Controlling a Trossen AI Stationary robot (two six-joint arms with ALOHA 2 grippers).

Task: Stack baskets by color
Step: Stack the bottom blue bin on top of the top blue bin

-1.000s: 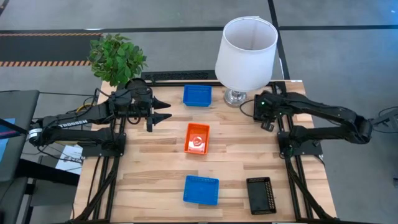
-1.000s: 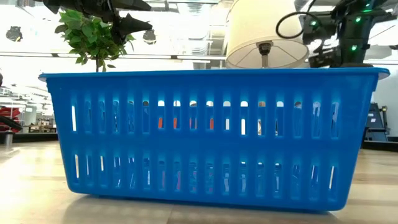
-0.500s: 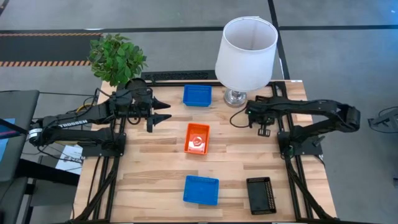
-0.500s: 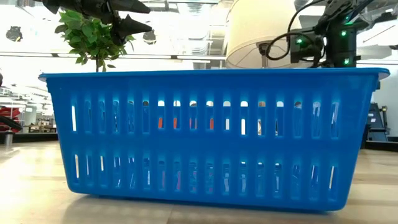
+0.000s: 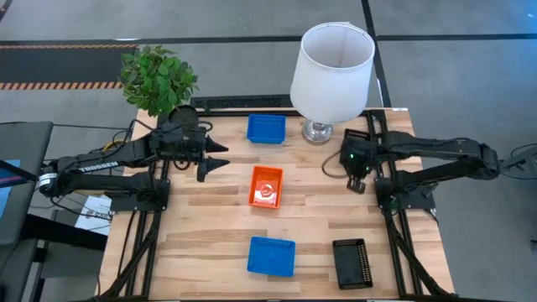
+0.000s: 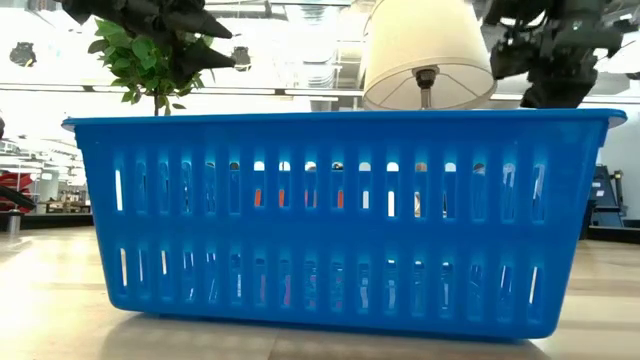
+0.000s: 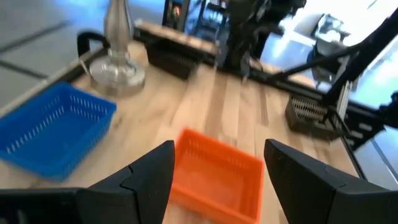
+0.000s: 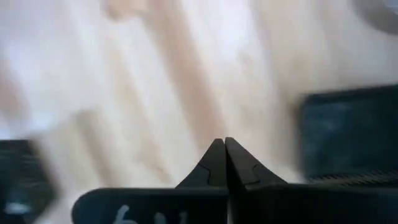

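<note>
Right gripper [image 5: 356,173] has swung back toward its base since earlier frame, fingers shut, empty. Near edge: blue basket [image 5: 271,256], black basket [image 5: 351,262]. Centre: orange basket [image 5: 266,185]; left gripper [image 5: 220,154] part open, well short of it to the left. Far: second blue basket [image 5: 266,128], lamp [image 5: 332,69].

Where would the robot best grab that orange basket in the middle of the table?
Probably a thin side wall of the orange basket, pinched from above: it sits upright and open-topped, with clear wood all round. The part-open left gripper is nearest and faces it; the right gripper is shut.
</note>
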